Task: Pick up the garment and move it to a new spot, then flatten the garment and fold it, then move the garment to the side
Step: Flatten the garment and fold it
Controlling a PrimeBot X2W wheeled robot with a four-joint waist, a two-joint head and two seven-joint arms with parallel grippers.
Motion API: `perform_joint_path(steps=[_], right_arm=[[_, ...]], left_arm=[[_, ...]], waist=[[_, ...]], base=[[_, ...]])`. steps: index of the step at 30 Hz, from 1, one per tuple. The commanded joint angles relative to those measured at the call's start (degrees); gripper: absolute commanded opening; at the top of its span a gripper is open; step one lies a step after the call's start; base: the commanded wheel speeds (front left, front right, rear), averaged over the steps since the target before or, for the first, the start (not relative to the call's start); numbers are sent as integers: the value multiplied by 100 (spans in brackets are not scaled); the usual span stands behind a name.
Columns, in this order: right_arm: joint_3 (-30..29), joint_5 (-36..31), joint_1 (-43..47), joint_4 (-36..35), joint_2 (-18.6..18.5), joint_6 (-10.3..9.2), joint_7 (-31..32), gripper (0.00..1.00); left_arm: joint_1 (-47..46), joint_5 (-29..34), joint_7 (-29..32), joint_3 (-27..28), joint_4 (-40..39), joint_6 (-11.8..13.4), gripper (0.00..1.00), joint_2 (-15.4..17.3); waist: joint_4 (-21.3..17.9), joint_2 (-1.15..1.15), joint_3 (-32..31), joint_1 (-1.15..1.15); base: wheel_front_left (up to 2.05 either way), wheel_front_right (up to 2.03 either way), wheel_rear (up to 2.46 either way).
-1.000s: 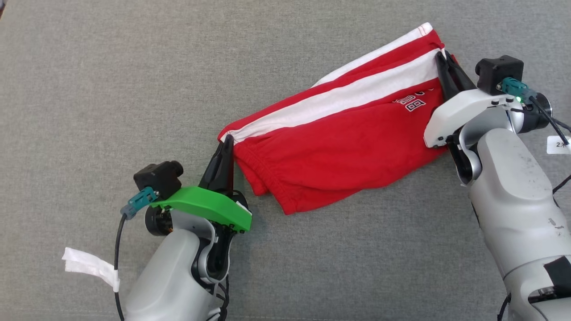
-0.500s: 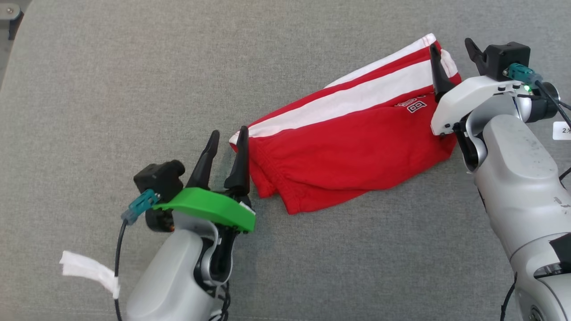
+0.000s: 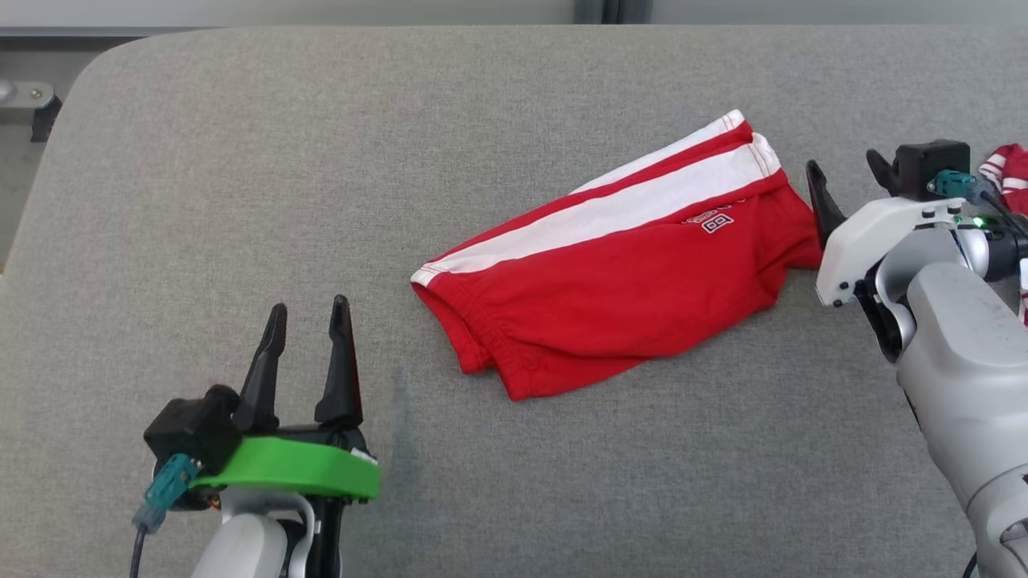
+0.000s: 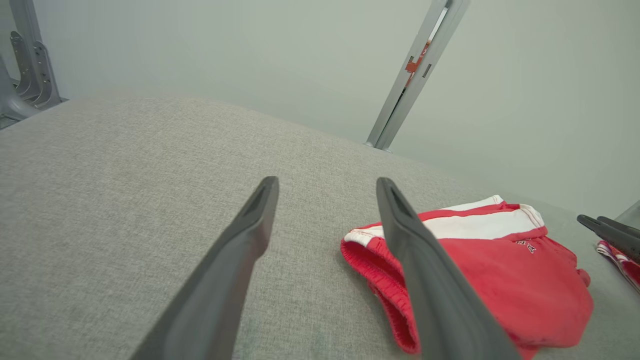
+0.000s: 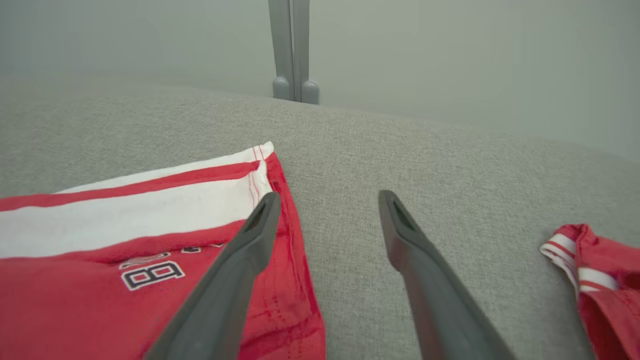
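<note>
Item: red shorts [image 3: 618, 297], one pair, folded over on themselves. We record two broad white stripes along the far long edge, running from the near left up to the far right. A gathered elastic band forms the left end, and a stitched hem closes the far right end. A small white print with dark outline, reading as a "B" in the right wrist view [image 5: 100, 280], sits close to that hem. The near edge bulges in soft rounded folds rather than lying sharp.

Location: we find the shorts lying right of centre on the grey fabric surface [image 3: 241, 201], set on a diagonal.

Right gripper [image 3: 843, 162]: fingers spread wide, nothing between them, just beside the shorts' right end. In its own wrist view [image 5: 330, 196] the left finger overlaps the hem edge; we cannot tell whether it touches.

Left gripper [image 3: 309, 305]: fingers likewise parted and empty, to the near left, apart from the waistband end [image 4: 327, 182].

Further right: a second red garment with white stripes [image 3: 1008, 172], crumpled, past the right gripper.
</note>
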Motion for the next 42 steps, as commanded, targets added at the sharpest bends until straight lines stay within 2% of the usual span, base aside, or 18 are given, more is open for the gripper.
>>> perform_joint_path(steps=[1,8,19,20,21,22,23,26,27,34,42], right_arm=[[67,133,121,31,-51,-9,111,100],[308,689,221,181,-213,-9,697,100],[524,1070,158,639,-279,-9,1323,100],[543,1090,159,659,-259,-8,1323,65],[562,1117,153,666,-232,-8,1312,47],[587,1141,150,672,-203,-7,1297,35],[610,1167,145,660,-182,-7,1272,31],[670,1274,143,577,-133,-7,1117,4],[680,1301,142,546,-123,-8,1050,0],[814,1582,384,209,53,-8,424,0],[885,1991,1137,-435,201,-8,-194,0]], left_arm=[[155,187,-17,94,-142,70,100,53],[633,370,-10,362,-418,126,100,-98],[727,500,-11,531,-377,-25,100,-278],[725,511,-11,544,-372,-35,100,-293],[725,515,-11,554,-372,-35,100,-307],[724,515,-11,563,-370,-52,100,-317],[717,526,-11,576,-371,-72,100,-319],[701,561,-11,590,-355,-93,100,-313],[699,559,-11,595,-351,-100,100,-305],[714,604,-4,620,-331,-100,100,-224],[814,620,24,612,-369,-53,100,-159]], waist=[[16,0,-64,0],[319,0,-4,0],[617,0,41,0],[611,0,40,0],[597,0,40,0],[573,0,37,0],[544,0,33,0],[411,0,-2,0],[356,0,-20,0],[-211,0,-209,0],[-901,0,-385,0]], base=[[0,0,0],[0,0,0],[0,0,0],[0,0,0],[0,0,0],[0,0,0],[0,0,0],[0,0,0],[0,0,0],[0,0,0],[0,0,0]])
